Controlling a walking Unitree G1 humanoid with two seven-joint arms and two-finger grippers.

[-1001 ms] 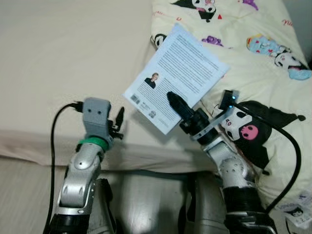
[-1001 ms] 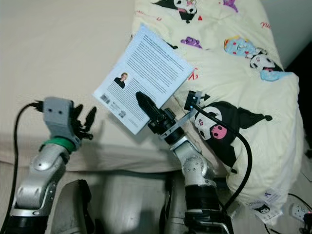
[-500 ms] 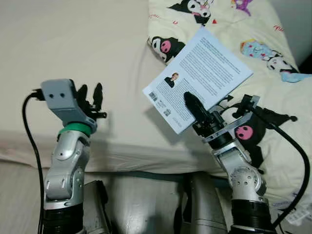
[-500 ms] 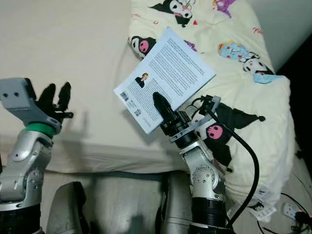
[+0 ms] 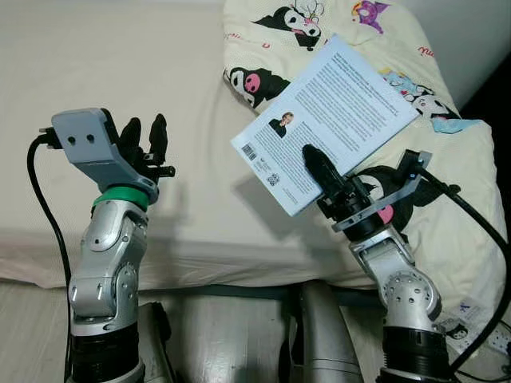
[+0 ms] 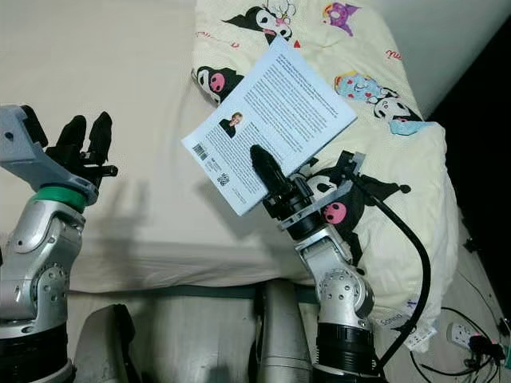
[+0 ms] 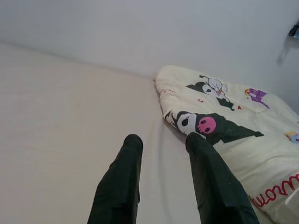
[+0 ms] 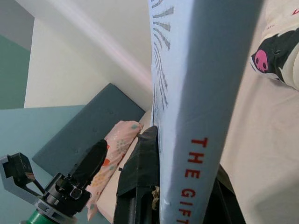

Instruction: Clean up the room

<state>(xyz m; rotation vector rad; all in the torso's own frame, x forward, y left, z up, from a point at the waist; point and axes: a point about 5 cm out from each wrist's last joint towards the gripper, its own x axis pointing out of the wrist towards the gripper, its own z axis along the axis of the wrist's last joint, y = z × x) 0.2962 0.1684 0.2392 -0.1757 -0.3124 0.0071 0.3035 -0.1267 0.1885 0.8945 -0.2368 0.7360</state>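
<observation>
Pale-blue paperback book (image 5: 331, 120), light but floppy, is pinched at its 6 o'clock edge by the right gripper (image 5: 321, 171) above the bed (image 5: 120, 64); left gripper (image 5: 144, 140) idle, fingers narrowly parted.

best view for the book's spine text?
Right wrist view: the book is seen edge-on in the right gripper, its spine reading "THE GIFT" in red. Both eye views show its back cover instead, with a text block, small portrait and barcode.
</observation>
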